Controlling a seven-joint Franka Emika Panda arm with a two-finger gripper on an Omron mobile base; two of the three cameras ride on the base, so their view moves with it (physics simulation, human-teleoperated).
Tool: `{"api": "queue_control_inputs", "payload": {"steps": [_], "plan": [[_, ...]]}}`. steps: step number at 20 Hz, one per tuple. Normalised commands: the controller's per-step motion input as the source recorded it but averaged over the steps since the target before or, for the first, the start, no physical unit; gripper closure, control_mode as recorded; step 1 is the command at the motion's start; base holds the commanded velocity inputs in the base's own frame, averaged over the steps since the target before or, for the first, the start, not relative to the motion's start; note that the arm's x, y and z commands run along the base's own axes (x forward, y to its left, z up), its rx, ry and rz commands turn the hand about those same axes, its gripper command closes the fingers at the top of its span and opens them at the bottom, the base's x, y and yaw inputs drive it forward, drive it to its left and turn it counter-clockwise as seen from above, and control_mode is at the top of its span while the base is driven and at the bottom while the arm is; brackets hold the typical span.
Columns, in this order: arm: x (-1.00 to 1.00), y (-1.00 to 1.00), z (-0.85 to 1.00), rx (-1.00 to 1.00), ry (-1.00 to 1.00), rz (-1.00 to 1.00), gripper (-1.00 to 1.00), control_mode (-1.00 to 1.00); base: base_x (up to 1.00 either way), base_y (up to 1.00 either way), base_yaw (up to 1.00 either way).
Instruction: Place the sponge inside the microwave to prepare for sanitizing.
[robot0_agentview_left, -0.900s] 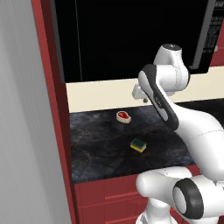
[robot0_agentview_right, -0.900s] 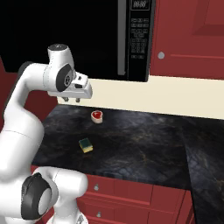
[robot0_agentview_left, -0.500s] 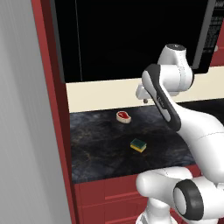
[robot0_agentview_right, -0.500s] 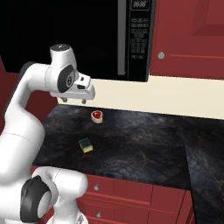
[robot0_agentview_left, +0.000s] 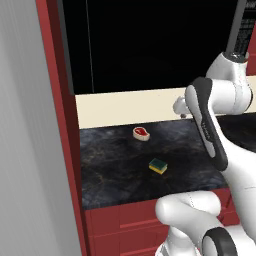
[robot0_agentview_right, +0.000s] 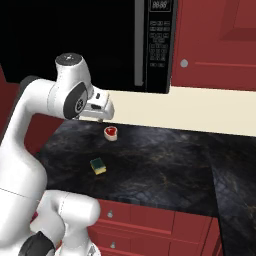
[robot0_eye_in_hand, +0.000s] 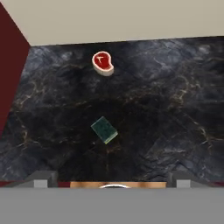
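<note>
The sponge lies green side up on the black marble counter, toward the front edge and a little askew to it. Past it sits a red-and-white steak piece, apart from the sponge and nearer the cream backsplash. The gripper hangs high above the counter, over its front edge, with the hand camera looking straight down; the hand view shows the finger bases set wide apart and nothing between them, so I take it as fully open and empty.

Likely trouble: the sponge is turned against the jaw line, so a descent without rotating the wrist could catch a corner and skid it on the slick stone. Drifting back would bring the steak under the fingers instead.

Above the backsplash hangs the microwave, a black front with a long grey handle and button panel. Its door is shut. Red cabinets flank it, with red drawers below the counter
</note>
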Motion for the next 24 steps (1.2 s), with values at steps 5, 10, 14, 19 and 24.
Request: {"api": "queue_control_inputs", "payload": {"steps": [5, 10, 14, 19, 24], "plan": [[-0.56, -0.34, 0.61, 0.01, -0.23, -0.10, -1.00, -1.00, 0.00, 0.00, 0.00], [-0.25, -0.67, 0.91, 0.00, -0.07, -0.22, -1.00, -1.00, 0.00, 0.00, 0.00], [-0.38, -0.73, 1.00, 0.00, -0.14, -0.24, -1.00, -1.00, 0.00, 0.00, 0.00], [-0.19, -0.53, 0.44, 0.09, -0.22, -0.17, -1.00, -1.00, 0.00, 0.00, 0.00], [0.07, -0.08, 0.01, 0.11, -0.13, 0.00, -1.00, -1.00, 0.00, 0.00, 0.00]]}}
